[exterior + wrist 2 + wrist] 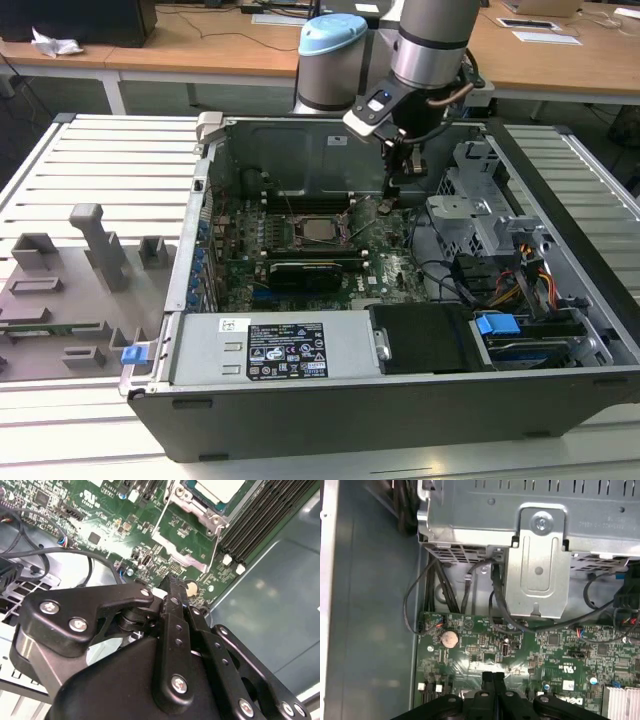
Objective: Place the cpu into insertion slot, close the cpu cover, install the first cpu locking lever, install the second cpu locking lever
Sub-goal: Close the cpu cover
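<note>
— What does the little chip look like?

— The cpu (321,229) is a small flat square with a shiny silver-grey top. It is much smaller than the green motherboard (388,266) around it.

— Where is it?

— It sits down in the insertion slot (199,506), the square socket with a silvery rim. That is inside the open computer case (400,425), to the exterior view's left of the arm.

— Is the lid over it?

— No. The cpu cover (180,550), a thin silvery frame with a big square hole, is swung off the chip. It lies between the chip and the gripper (398,185). You can see green board through the hole.

— What is the hand doing?

— It hangs low over the board, near the socket but not touching the chip. In the first wrist view its two black fingers (487,679) are pressed together, with nothing between them.

— How many of each?

— One chip, one socket, one cover, one gripper with two fingers. I also count one round silver battery (450,639) on the board and one long black card (315,272) lying near the socket.
</note>
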{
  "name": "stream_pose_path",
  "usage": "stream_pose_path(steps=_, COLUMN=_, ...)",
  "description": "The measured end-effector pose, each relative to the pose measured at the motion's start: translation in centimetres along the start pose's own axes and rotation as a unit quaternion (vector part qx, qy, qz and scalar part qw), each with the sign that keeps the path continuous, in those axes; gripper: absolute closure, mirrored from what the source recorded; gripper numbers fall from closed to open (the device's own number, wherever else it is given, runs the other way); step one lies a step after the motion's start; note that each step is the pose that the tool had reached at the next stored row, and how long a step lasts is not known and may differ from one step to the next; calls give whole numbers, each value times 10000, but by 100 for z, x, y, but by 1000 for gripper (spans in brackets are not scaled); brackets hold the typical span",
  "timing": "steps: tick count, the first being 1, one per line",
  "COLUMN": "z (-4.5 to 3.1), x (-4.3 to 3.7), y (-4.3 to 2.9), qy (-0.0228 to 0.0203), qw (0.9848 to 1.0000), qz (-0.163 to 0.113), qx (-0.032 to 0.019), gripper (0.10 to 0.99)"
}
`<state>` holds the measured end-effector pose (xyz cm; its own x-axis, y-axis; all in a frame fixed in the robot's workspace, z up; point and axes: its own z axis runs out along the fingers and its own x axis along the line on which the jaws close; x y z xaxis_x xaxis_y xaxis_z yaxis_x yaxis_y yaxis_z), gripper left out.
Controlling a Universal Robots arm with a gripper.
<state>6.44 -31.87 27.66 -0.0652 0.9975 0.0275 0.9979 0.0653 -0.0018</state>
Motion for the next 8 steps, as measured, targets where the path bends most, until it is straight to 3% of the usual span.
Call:
stream_pose_path(steps=2, z=4, x=-2, y=34, qy=2, qw=10000, qz=-1, qx=0, gripper=980)
stream_pose_path(steps=8, z=65, x=-4, y=37, qy=3, qw=10000, qz=0, qx=0, gripper=980)
